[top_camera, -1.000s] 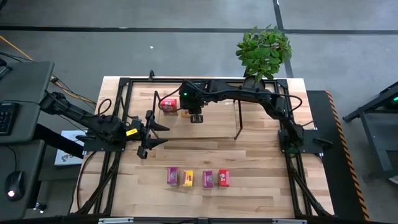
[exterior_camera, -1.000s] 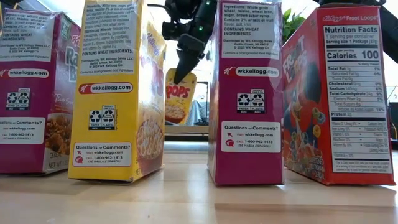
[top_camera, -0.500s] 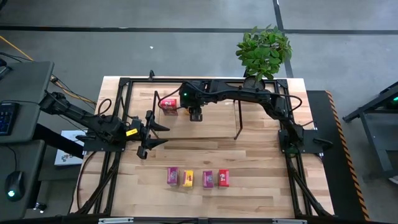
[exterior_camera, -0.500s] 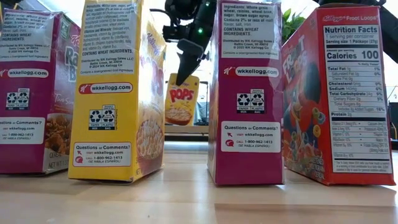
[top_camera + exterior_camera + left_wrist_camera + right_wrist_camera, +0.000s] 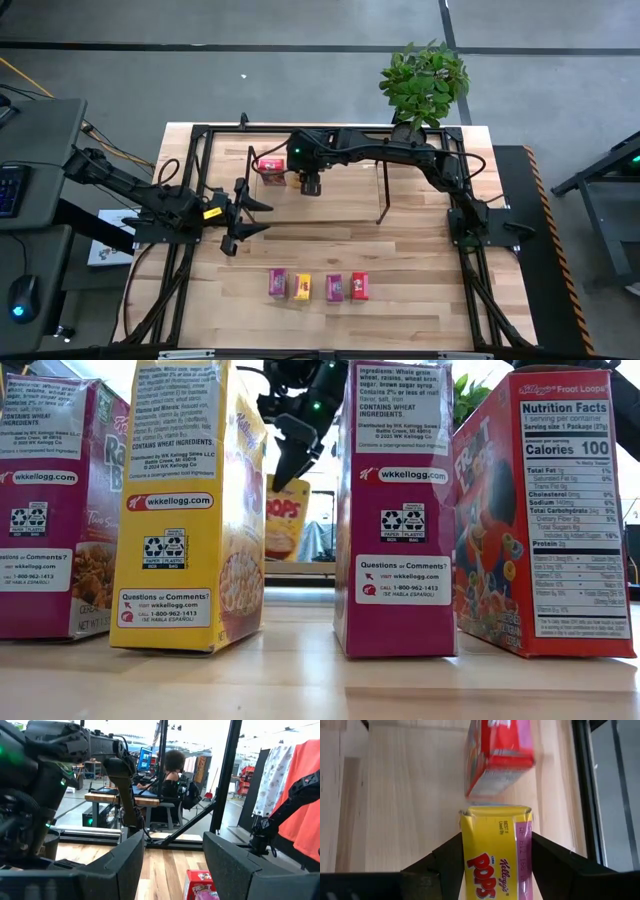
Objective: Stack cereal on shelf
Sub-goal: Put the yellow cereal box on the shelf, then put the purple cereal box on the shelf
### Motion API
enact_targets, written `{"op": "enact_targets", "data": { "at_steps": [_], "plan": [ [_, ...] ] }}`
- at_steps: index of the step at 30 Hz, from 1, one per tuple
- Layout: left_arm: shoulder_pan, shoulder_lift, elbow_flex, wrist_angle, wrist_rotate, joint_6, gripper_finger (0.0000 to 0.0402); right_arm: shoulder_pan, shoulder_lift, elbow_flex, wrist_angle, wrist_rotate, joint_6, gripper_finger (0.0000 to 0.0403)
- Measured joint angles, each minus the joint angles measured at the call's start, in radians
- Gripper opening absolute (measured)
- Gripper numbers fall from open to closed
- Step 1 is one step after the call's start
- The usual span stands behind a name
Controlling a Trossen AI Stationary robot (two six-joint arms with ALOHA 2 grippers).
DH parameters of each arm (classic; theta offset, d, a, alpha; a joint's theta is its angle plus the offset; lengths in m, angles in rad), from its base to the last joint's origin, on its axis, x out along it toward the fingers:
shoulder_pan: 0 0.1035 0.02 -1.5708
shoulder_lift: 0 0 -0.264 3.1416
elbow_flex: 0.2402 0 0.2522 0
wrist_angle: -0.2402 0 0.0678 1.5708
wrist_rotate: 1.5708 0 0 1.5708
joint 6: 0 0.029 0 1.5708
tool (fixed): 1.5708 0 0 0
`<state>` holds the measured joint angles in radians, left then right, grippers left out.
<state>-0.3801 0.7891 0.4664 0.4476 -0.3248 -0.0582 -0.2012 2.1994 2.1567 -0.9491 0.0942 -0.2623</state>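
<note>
Shelf (image 5: 340, 200) spans the surface (image 5: 420, 270). Right gripper (image 5: 492, 851) over its back left end, jaws flanking a yellow box (image 5: 496, 847) — contact unclear — beside a red box (image 5: 270, 167). Left gripper (image 5: 252, 218) part open, empty. Four boxes (image 5: 317, 286) lined up front.

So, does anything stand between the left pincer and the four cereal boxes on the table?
Nothing visible does. The left pincer hovers open, and only bare tabletop lies between it and the row of four cereal boxes. The right pincer is away at the shelf, by the yellow box.
</note>
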Motion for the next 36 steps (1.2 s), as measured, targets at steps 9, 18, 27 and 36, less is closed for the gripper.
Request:
{"op": "enact_targets", "data": {
  "at_steps": [9, 18, 27, 36],
  "plan": [
    [0.0, 0.0, 0.0, -0.028, 0.0, -0.008, 0.0195, -0.004, 0.0, 0.0, -0.047, 0.01, -0.005, 0.0195],
    [0.0, 0.0, 0.0, -0.028, 0.0, -0.009, 0.0195, -0.004, 0.0, 0.014, -0.072, 0.054, -0.009, 0.0195],
    [0.0, 0.0, 0.0, -0.027, 0.0, -0.009, 0.0195, -0.004, -0.002, 0.088, -0.078, 0.051, -0.008, 0.0195],
    [0.0, 0.0, 0.0, -0.028, 0.0, -0.01, 0.0195, -0.004, -0.002, 0.088, -0.081, -0.008, 0.018, 0.0195]
  ]
}}
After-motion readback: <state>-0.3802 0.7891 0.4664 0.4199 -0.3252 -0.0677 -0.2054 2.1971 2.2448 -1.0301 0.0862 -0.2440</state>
